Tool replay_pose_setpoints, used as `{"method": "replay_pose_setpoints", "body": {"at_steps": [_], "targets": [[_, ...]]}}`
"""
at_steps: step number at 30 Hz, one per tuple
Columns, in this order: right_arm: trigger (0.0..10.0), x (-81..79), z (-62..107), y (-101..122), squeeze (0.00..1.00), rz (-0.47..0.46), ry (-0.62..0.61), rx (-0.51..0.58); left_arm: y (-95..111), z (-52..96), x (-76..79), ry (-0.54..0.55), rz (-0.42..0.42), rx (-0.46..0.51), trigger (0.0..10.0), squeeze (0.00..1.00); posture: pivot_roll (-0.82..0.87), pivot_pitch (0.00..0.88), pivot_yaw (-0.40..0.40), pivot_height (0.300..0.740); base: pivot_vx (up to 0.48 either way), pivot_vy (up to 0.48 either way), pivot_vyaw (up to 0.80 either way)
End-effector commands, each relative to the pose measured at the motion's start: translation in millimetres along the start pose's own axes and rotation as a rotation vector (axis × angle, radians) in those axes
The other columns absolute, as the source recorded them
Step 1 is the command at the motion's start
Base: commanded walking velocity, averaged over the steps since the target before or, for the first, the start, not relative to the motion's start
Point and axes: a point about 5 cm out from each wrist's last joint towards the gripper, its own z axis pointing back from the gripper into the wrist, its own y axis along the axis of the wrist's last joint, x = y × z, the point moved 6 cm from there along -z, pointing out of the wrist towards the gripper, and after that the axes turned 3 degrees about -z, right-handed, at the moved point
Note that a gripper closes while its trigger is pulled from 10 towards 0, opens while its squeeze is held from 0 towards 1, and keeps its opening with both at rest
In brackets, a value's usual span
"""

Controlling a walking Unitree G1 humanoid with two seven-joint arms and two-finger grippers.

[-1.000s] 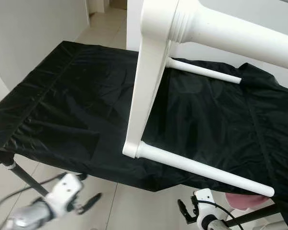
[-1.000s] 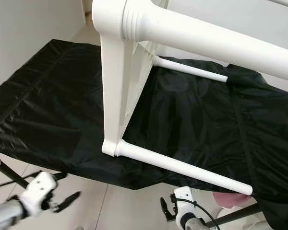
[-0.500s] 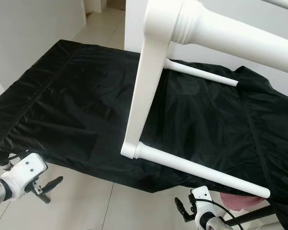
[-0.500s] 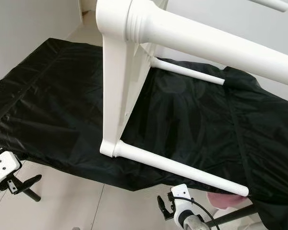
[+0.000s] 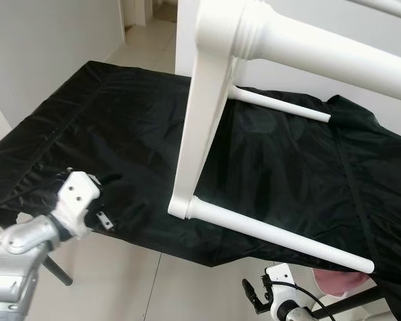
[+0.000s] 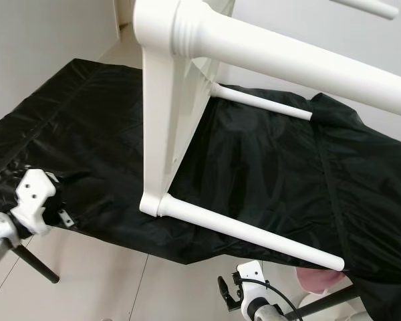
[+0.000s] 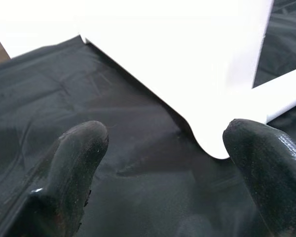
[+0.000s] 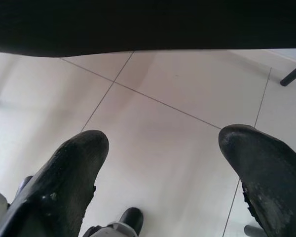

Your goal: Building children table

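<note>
White children table [image 5: 207, 127] tipped on black-covered bench [image 5: 87, 120]; left gripper [image 7: 163, 163] released at front-left edge; right gripper [image 8: 163, 168] released over floor [image 8: 163, 128].

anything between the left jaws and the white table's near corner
Nothing but bare black cloth lies between the open left gripper and the white children's table, seen in the left wrist view.
</note>
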Motion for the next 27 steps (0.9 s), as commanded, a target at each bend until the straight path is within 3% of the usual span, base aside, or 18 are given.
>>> {"method": "replay_pose_setpoints", "body": {"at_steps": [1, 12, 16, 20, 27], "targets": [[10.0, 1.9, -0.3, 3.6, 0.00, -0.012, -0.009, 0.019, 4.0, -0.5, -7.5, 0.071, 0.002, 0.003, 10.0, 0.00, 0.04, 0.000, -0.065, 0.740, 0.000, 0.000, 0.00], [10.0, -2.6, 7.1, 12.7, 0.00, 0.014, 0.034, 0.102, 24.8, -8.1, 29.4, -0.082, 0.073, 0.075, 10.0, 0.00, 0.03, 0.000, -0.054, 0.740, 0.000, 0.000, 0.00], [10.0, -2.9, 9.7, 13.4, 0.00, 0.015, 0.044, 0.114, 27.0, -9.5, 35.0, -0.105, 0.090, 0.081, 10.0, 0.00, 0.03, 0.000, -0.053, 0.740, 0.000, 0.000, 0.00], [10.0, -11.5, 26.8, 16.8, 0.00, 0.038, 0.173, 0.164, 43.1, -18.6, 51.0, -0.160, 0.136, 0.147, 10.0, 0.00, 0.01, 0.000, -0.032, 0.740, 0.000, 0.000, 0.00], [10.0, -6.9, 33.2, 25.2, 0.00, 0.073, 0.218, 0.191, 59.0, -33.3, 52.9, -0.140, 0.146, 0.205, 10.0, 0.00, 0.00, 0.000, -0.026, 0.740, 0.000, 0.000, 0.00]]}}
